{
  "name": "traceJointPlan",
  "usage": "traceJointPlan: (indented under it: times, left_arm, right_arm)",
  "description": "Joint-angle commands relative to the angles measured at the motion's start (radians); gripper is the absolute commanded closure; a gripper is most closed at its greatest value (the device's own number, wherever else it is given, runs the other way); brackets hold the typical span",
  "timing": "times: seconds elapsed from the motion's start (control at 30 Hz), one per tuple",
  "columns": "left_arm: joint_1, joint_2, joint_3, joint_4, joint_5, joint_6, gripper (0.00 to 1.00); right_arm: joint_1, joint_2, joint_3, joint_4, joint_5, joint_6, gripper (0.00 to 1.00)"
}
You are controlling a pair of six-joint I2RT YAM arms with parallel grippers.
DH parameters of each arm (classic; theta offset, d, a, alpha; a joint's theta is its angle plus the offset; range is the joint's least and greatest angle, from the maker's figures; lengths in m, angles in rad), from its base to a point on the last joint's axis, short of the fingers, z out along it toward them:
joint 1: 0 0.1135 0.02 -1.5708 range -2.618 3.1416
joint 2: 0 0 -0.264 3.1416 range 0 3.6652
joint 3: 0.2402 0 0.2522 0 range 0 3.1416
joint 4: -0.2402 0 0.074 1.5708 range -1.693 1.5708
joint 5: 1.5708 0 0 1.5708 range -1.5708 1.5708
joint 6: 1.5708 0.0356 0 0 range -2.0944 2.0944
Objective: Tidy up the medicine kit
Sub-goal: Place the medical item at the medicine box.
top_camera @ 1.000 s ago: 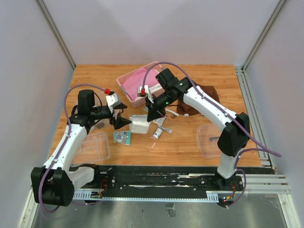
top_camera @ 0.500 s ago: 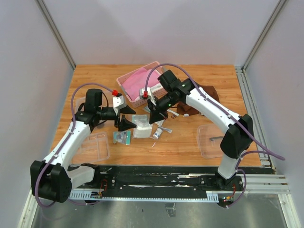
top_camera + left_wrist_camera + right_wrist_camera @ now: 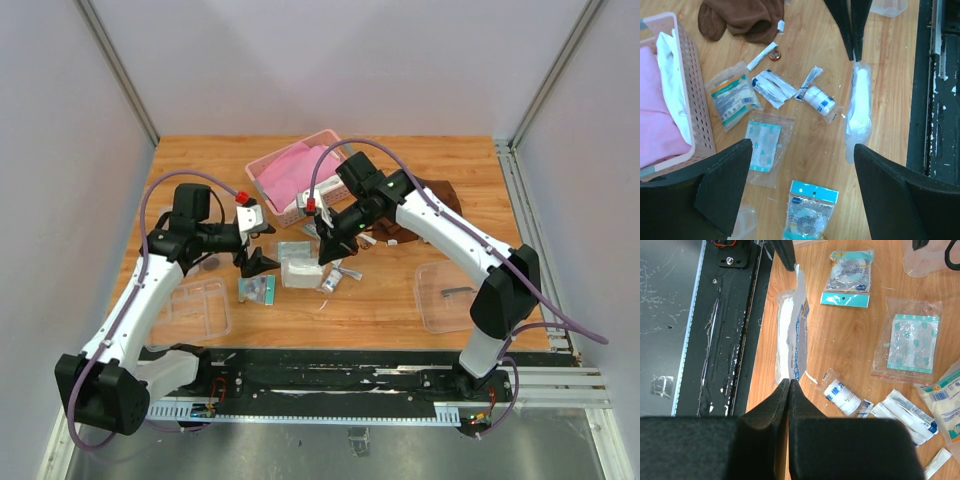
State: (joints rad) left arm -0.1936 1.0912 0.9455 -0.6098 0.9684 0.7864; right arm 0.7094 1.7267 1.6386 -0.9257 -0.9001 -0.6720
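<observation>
Pinching the white gauze packet [image 3: 790,335] in right claw [image 3: 789,381], fingers squeezed together on its near end. Runs straight out ahead of those fingertips, long axis in line with the fingers and parallel to the black rail at the table [image 3: 380,310] front edge. Far end points toward left claw [image 3: 800,147]. Can't tell if that far end rests on the wood or hangs clear. Gripped end hidden behind the fingers.

Holding left claw spread wide, nothing between the fingers.
- Under the gap, close to the wrist: blue-card tape packet [image 3: 808,212], bottom edge cut off in the left wrist view.
- Just ahead, by one fingertip: zip bag with teal squares [image 3: 764,147].
- Just ahead of the other fingertip: the held packet, long axis along this claw's reach too.
- Further ahead: bandage roll [image 3: 819,97] and flat sachets [image 3: 772,87], all lying at mixed angles.

Divided clear tray [image 3: 200,305] back of left claw, toward its base. Lid with dark handle [image 3: 445,295] well apart from right claw, near that arm's base.

Pink basket [image 3: 685,100] off to one side of left claw, cut by the frame. Packet print too small to read.
</observation>
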Motion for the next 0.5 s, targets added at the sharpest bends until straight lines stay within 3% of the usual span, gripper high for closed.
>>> traceJointPlan:
  times: [0.0,0.1,0.47]
  left_arm:
    - [-0.009,-0.034,0.046,-0.056,0.052,0.032,0.13]
    - [-0.015,-0.001,0.065,-0.058,0.123,-0.02,0.16]
    - [-0.067,0.111,0.055,-0.059,0.164,-0.105,0.34]
  right_arm:
    - [0.011,-0.033,-0.012,-0.004,-0.008,-0.009,0.99]
    - [0.017,-0.037,-0.014,0.008,-0.012,0.009,0.99]
    - [0.036,-0.053,-0.028,0.044,0.009,0.042,0.99]
